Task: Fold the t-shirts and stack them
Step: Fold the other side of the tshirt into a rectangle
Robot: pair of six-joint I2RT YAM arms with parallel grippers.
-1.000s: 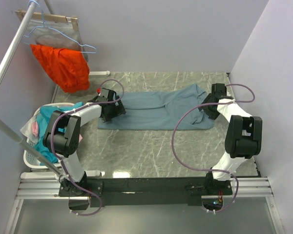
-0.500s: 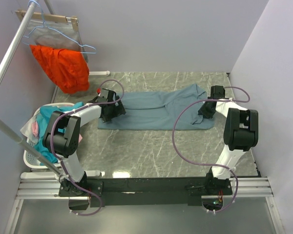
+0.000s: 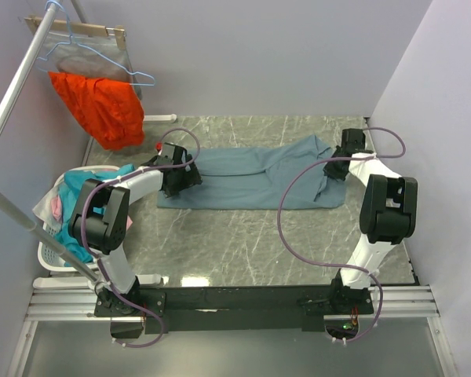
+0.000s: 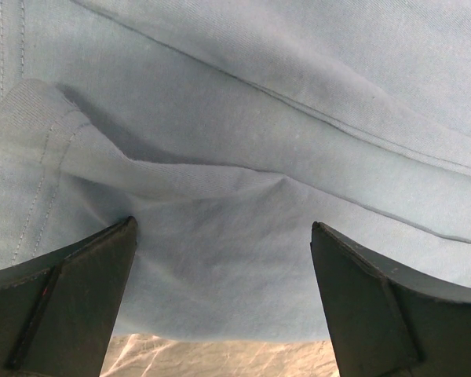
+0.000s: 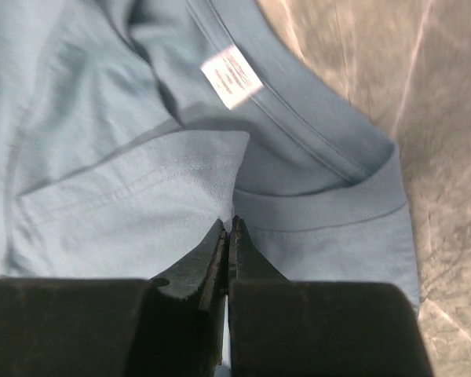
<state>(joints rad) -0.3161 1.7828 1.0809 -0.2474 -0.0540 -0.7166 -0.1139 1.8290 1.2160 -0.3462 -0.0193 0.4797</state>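
The slate-blue t-shirt [image 3: 251, 177] lies folded into a long band across the far half of the marble table [image 3: 243, 239]. My left gripper [image 3: 190, 177] hovers over the band's left end. Its jaws stand wide open [image 4: 222, 228] just above the cloth [image 4: 243, 141], and the shirt's near edge shows between them. At the right end my right gripper [image 3: 330, 171] is shut [image 5: 229, 224] on a pinched fold of the t-shirt [image 5: 102, 212] beside the collar. The white neck label [image 5: 231, 75] lies just beyond the fingertips.
A white laundry basket [image 3: 51, 255] with teal and pink clothes stands at the table's left edge. A bright orange garment [image 3: 102, 106] and a blue hanger [image 3: 102, 59] hang from the rail [image 3: 16, 86] at the back left. Walls close off the back and the right.
My right gripper has closed on the fold of cloth by the collar and its wrist has shifted slightly toward the far side. The left arm and the shirt have stayed put.
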